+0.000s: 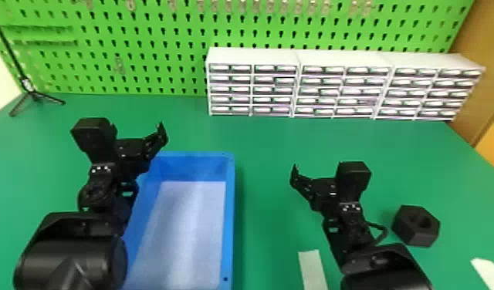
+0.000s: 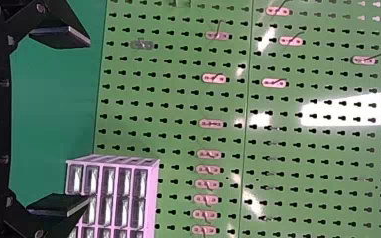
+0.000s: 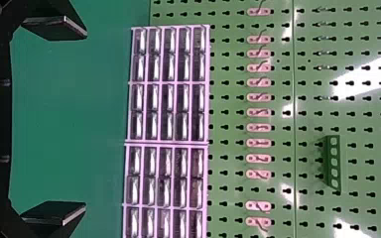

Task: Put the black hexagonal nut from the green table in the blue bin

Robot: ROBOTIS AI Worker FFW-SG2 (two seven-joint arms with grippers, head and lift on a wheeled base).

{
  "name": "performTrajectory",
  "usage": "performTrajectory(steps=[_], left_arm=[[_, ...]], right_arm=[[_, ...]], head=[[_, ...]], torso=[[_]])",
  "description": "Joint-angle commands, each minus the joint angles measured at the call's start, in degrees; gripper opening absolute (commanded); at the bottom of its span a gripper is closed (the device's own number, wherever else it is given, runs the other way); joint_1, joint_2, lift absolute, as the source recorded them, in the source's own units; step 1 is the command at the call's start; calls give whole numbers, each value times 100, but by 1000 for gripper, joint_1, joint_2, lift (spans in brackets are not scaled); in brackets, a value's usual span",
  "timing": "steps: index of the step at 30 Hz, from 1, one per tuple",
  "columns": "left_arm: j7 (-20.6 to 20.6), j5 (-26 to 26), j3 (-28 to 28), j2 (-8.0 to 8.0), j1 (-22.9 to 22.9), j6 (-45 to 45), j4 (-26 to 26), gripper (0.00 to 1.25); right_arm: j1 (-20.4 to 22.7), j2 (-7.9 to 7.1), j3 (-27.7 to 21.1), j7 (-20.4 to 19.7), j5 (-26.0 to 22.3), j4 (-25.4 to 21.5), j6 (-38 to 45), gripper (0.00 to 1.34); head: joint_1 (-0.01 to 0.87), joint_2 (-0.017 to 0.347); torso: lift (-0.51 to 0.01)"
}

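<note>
The likeliest trouble is a nudge: the black hexagonal nut (image 1: 416,228) sits on the green desk (image 1: 265,139) just outside the right arm (image 1: 381,270), close to its looped cable (image 1: 385,230), so a low outward swing could shove it away. Closing across its corners instead of two opposite flats could twist it loose. On the way over, carrying it low could catch the blue bin's rim (image 1: 230,216), and the left arm (image 1: 76,254), partly over the bin's left side, might get bumped

The right claw (image 3: 85,120) is spread wide with nothing between its fingers; the left claw (image 2: 89,122) is likewise wide and holds nothing. The bin shows its pale floor, with the nut outside; what the rear drawer cabinets (image 1: 252,88) contain, I can't tell
</note>
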Motion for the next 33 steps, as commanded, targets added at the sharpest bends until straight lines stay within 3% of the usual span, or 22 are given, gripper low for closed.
performTrajectory(steps=[1,33], left_arm=[[1,0,1,8,-1,-6,0,1086],[1,0,1,-1,-1,-6,0,1086]], right_arm=[[0,0,1,0,0,7,0,1249],[0,-9,18,0,0,-1,0,1249]], head=[[686,28],[686,28]], torso=[[-96],[-96]])
